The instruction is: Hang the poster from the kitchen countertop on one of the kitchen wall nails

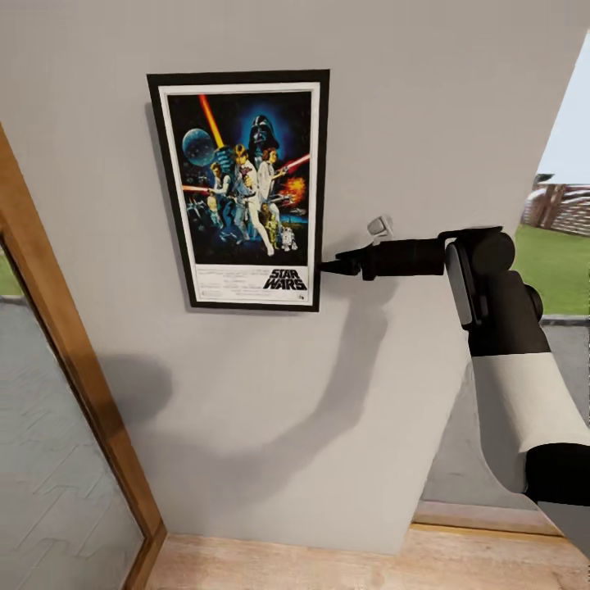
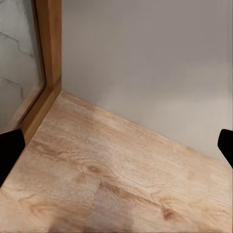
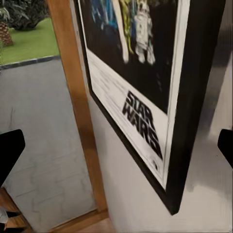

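The poster point(image 1: 242, 190) hangs flat against the grey wall point(image 1: 426, 123). My right pincer point(image 1: 328, 266) sits at its lower right frame edge, fingers spread wide, gripping nothing. Risk, in my judgement: a careless withdrawal snags the frame and unseats it from its mount.

Matt grey wall point(image 1: 459, 106) — wood-grain floor point(image 2: 111, 179)

Pale grey wall point(image 1: 459, 106) w/ wood-framed glass door point(image 1: 49, 459) at left, oak-look floor point(image 2: 111, 179), lawn point(image 1: 557, 254) outside right.
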